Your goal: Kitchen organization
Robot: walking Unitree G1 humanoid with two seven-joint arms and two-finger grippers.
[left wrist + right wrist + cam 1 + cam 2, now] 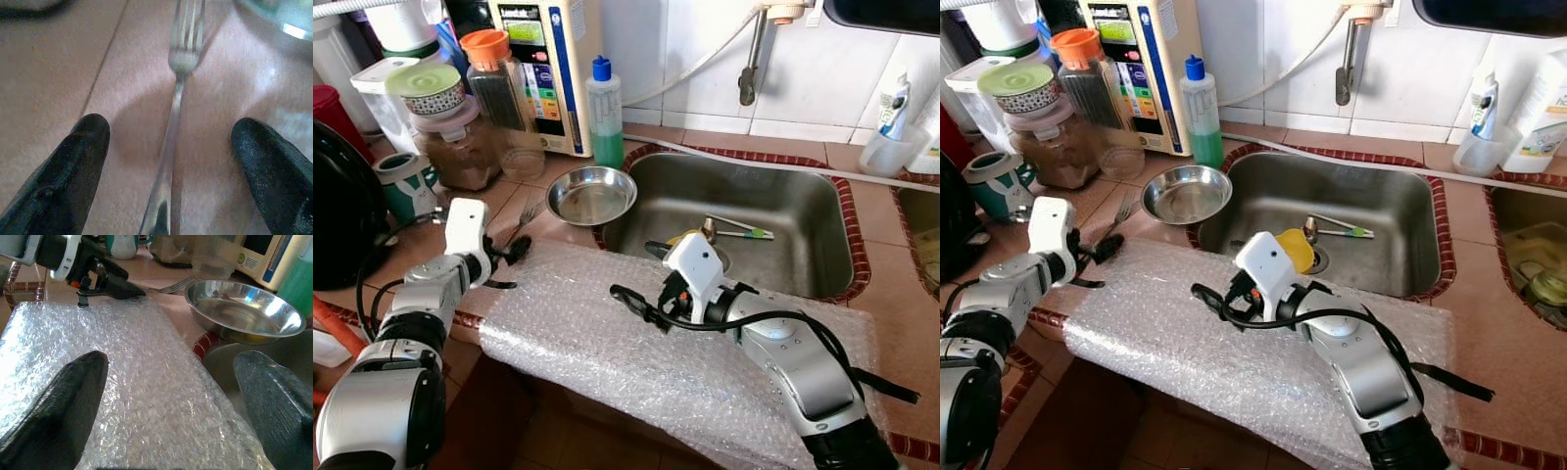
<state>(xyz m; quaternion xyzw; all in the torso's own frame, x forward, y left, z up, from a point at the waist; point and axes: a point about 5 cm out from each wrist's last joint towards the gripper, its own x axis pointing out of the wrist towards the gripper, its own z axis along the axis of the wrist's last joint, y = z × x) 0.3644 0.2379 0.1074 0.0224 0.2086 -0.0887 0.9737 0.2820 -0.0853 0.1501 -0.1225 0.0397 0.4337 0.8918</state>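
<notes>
Left gripper (168, 147) spread wide on the tan tiled counter (58, 63), thin silver metal fork (177, 98) lying between its black fingers, nothing clasped, right gripper (171, 396) parted wide above the clear bubble-wrap sheet (142, 372), round steel bowl (244, 311) just beyond.

We reach forward with both silver arms. Our left claw (505, 257) sits low at the end of a bent arm, its white wrist block raised above it; its two black fingers (73, 166) are spread wide apart and grip nothing. Our right arm angles in from the lower right, elbow bent, wrist turned toward our left. Our right claw (636, 302) hovers with its fingers (58, 421) parted too, holding nothing.
</notes>
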